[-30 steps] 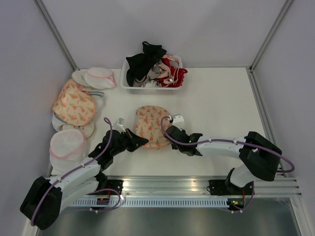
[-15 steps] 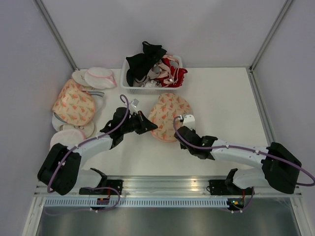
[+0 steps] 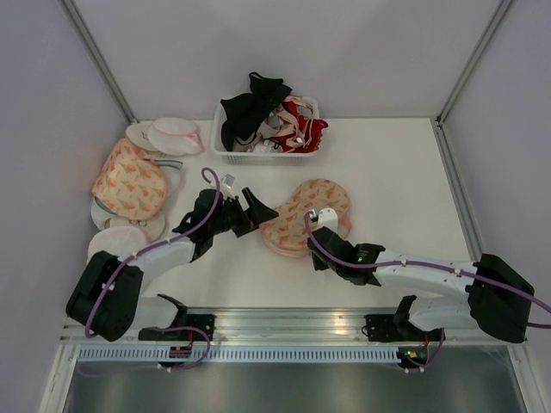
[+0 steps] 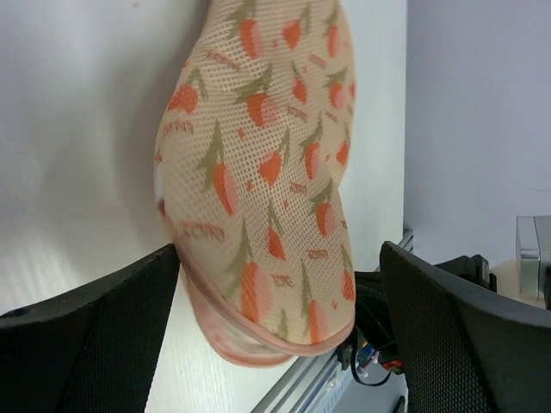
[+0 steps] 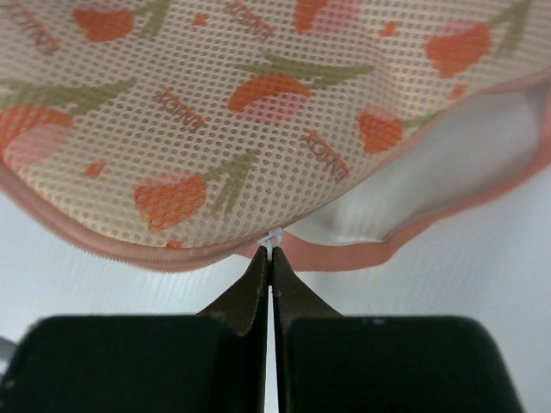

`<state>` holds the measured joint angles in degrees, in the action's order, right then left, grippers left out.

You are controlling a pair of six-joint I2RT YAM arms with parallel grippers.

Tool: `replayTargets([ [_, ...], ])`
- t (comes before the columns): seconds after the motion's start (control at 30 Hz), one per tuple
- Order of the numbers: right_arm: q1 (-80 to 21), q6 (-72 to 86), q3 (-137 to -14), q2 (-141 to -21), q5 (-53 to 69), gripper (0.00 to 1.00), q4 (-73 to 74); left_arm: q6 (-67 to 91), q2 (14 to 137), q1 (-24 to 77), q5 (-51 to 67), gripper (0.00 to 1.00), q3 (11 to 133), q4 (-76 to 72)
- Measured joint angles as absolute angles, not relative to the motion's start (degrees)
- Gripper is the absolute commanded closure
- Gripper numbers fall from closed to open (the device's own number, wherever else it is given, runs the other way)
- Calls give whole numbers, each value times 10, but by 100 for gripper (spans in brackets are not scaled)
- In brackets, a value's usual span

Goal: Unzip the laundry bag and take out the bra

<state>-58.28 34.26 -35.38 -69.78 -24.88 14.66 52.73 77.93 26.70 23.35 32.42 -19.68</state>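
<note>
The peach laundry bag (image 3: 312,206) with orange leaf print lies on the white table, in front of the basket. My left gripper (image 3: 265,213) stands open, a finger on each side of the bag's (image 4: 267,163) left end; whether they touch it I cannot tell. My right gripper (image 5: 272,255) is shut on the small white zipper pull (image 5: 271,239) at the bag's pink rim (image 5: 129,249). To the right of the pull the rim gapes and shows a pale inside (image 5: 439,163). The bra is hidden.
A white basket (image 3: 267,157) heaped with black and red bras stands at the back. A second leaf-print bag (image 3: 129,182) and white mesh pouches (image 3: 176,134) (image 3: 116,251) lie along the left edge. The metal rail (image 3: 284,327) runs along the near edge.
The left gripper has opened and let go of the bag's end. The bag has shifted right and toward the near edge, and the right gripper has moved right with the zipper pull.
</note>
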Motion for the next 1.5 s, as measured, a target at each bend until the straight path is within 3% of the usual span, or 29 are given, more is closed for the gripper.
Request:
replayTargets([
  [0.27,-628,343,-354,-784,-129,100,42,585,520,271,123,0,177,-81],
  [0.53,-628,357,-362,-863,-47,100,-95,610,341,272,96,0,151,62],
  [0.97,-634,359,-441,-950,53,100,-232,687,320,275,134,1,79,53],
  [1.03,-640,354,-442,-950,56,100,-231,695,335,275,128,10,72,27],
  [1.07,-643,351,-442,-950,57,99,-230,699,345,275,124,30,70,13],
  [1.13,-649,345,-442,-950,58,100,-221,709,370,275,120,57,68,-19],
  [1.17,-652,342,-443,-950,58,100,-216,712,383,275,118,86,68,-35],
  [1.2,-654,338,-443,-950,57,100,-211,715,397,275,117,94,68,-50],
  [1.23,-655,335,-443,-950,56,100,-206,714,409,275,115,98,68,-61],
  [1.5,-657,317,-445,-925,5,100,-126,712,447,278,104,98,68,-91],
])
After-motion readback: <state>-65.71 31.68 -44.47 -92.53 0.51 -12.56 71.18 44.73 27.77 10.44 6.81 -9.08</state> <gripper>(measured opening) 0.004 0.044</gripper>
